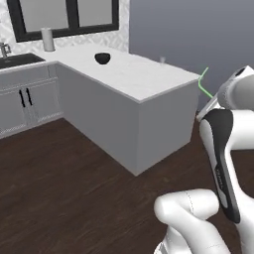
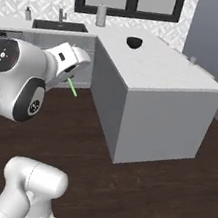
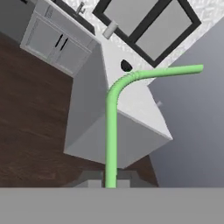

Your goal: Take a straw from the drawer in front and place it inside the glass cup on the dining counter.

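Observation:
My gripper [image 3: 109, 183] is shut on the lower end of the light-green straw [image 3: 112, 127], whose bent top points right across the hand view. In the right base view the gripper [image 2: 70, 78] hangs above the dark floor, left of the dining counter [image 2: 163, 70], with the straw [image 2: 72, 87] poking out below it. From the left base, the straw [image 1: 202, 82] shows past my forearm, just off the corner of the dining counter [image 1: 144, 79]. The small glass cup [image 1: 162, 60] [image 2: 193, 60] [image 3: 159, 104] stands near the counter's far edge. The drawer is out of view.
A black bowl [image 1: 102, 58] [image 2: 134, 42] sits on the dining counter. The sink [image 2: 60, 25] and a paper towel roll [image 2: 101, 15] are on the back worktop under the window. Dark wood floor [image 1: 69, 188] surrounds the counter's grey base.

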